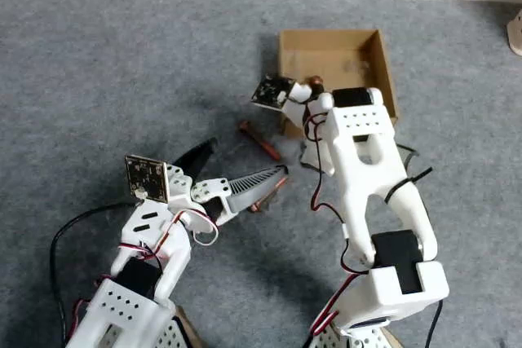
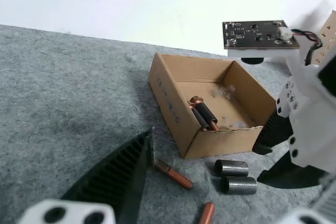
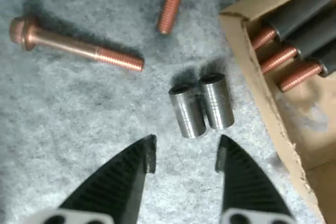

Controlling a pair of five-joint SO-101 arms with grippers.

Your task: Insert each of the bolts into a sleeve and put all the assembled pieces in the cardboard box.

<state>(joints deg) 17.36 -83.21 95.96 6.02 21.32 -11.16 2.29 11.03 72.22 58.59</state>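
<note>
Bolts and sleeves are partly paired: several assembled pieces [image 3: 302, 24] lie in the cardboard box [image 1: 329, 33], while two bolts and two sleeves lie loose on the grey worktop [image 1: 122, 79] just outside its wall. The step in hand looks like picking up the next sleeve. The right gripper [image 3: 186, 142] hovers with its jaws apart and holding nothing, directly over the pair. The sleeve nearer the box [image 3: 217, 100] and the sleeve farther from the box [image 3: 187, 111] lie on their sides, touching along their length. The left gripper [image 1: 249, 156] is also spread wide and holds nothing. One bolt [image 1: 265, 196] lies just beside one of its fingertips, and the other bolt [image 1: 259, 138] lies between the two arms, near the box. The next move probably calls for the right gripper to come down around a single sleeve and close across its round body. The left one would then take a bolt by the shank, so the threaded end can be lined up with the bore. The touching sleeves are the main nuisance, since a finger has no gap to slip into and may roll the neighbour away. The box wall stands close by. Both arms crowd the same small patch, so a collision is a risk.
</note>
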